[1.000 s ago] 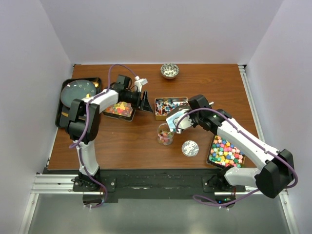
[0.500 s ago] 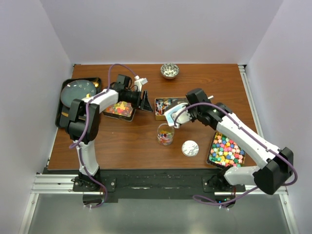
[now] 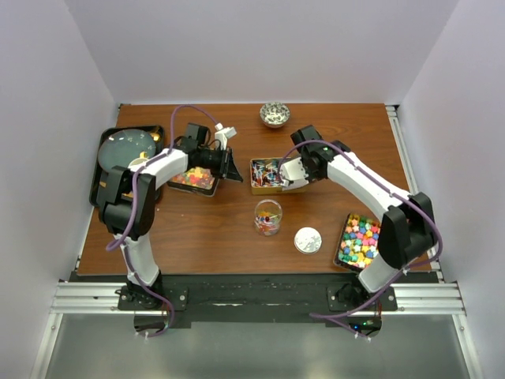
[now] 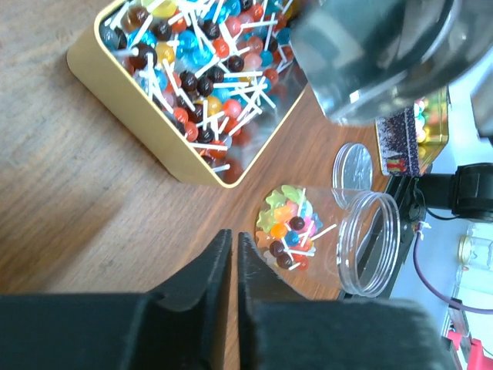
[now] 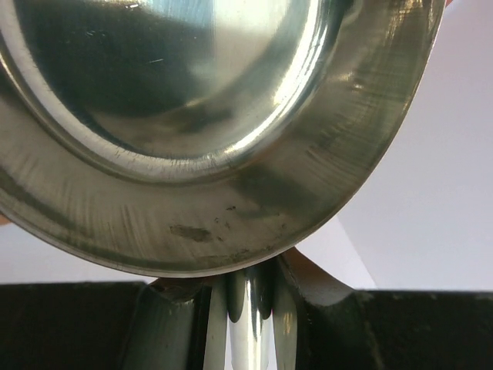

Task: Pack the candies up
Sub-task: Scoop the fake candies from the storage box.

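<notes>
And there's the right gripper (image 5: 248, 320), clamped tight on the thin handle of a round, polished metal scoop (image 5: 192, 116). It holds the scoop over the gold rectangular tin (image 4: 135, 112), which is heaped with small lollipops on white sticks (image 4: 200, 69). That looks like a dip for a load, I'd say. The clear plastic jar (image 4: 343, 231) just in front of the tin already has a mixed layer of sweets at its bottom, and its silver round lid (image 3: 308, 240) lies off beside it. The left gripper (image 4: 233, 247) hangs by the tin of glossy orange and red gummies (image 3: 193, 177), jaws pinched almost together on nothing, likely just staying clear. Bright cube-like candies (image 3: 364, 241) sit in their tray over on the right. Whether the scoop carries anything, I can't tell. Its own wrist camera shows only shiny metal, and from the left wrist it's a blur.
</notes>
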{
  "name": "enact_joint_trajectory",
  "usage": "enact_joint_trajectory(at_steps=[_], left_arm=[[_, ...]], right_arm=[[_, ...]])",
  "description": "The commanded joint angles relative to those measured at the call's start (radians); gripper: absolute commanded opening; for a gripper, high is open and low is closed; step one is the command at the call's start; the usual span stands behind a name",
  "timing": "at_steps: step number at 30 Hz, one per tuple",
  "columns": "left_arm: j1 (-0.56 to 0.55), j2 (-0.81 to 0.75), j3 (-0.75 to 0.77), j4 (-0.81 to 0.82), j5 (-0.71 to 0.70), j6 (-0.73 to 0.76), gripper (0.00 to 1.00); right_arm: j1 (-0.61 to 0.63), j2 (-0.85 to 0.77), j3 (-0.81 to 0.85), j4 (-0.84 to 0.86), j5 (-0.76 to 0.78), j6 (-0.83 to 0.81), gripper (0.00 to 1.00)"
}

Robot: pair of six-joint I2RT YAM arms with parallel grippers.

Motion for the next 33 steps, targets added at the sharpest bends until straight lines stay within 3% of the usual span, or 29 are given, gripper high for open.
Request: enact_joint_trajectory(at_steps=[1, 8, 16, 33], left_arm=[[-0.006, -0.005, -0.018, 0.05, 0.012, -0.017, 0.06], [-0.017, 0.035, -0.022, 0.047, -0.021, -0.017, 0.04], [-0.018, 0.078, -0.038, 0.082, -0.04, -0.049, 0.03], [-0.052, 0.211, 0.051, 0.083, -0.021, -0.077, 0.03]], right_arm=[[-0.009, 0.022, 0.11, -0.01, 0.093, -0.05, 0.0], [-0.012, 0.137, 0.212, -0.039, 0.157, -0.079, 0.0], [-0.009, 0.152, 0.137, 0.079, 0.203, -0.223, 0.0], [0.063, 0.361, 0.214, 0.105, 0.315, -0.173, 0.0]])
